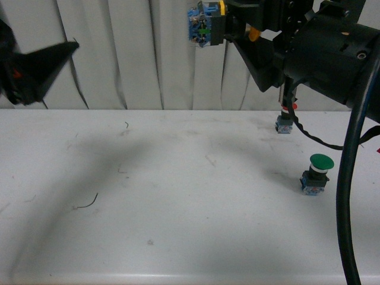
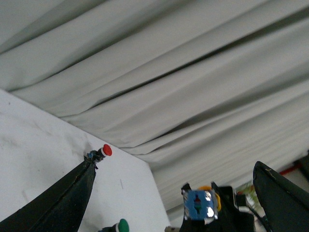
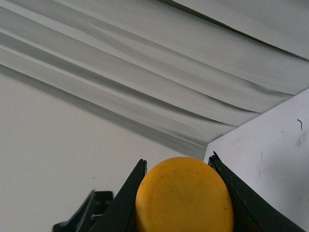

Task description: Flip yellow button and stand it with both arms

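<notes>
Nearest, up in the air: gripping yellow button (image 1: 203,27) by its cap with right fingers (image 3: 126,198), clenched on either side of the cap, high above the worktop (image 1: 148,196). Pointing the blue contact block sideways toward the left arm, cap back toward the right wrist. Looks like having just taken the button from the left fingers, since flipping needs a regrip from the other end.

Holding left fingers (image 2: 58,203) spread wide, empty, raised to roughly the same height and well apart from the block. Lined up on it, judging by the left wrist view. Already passed over, not yet stood.

Further out, on the worktop's right side: green button (image 1: 314,172), upright. Beyond it: red button (image 1: 284,124), partly hidden by the right arm's cable. Neither needed, both well away from the handover.

Farthest: curtain (image 1: 119,53).
</notes>
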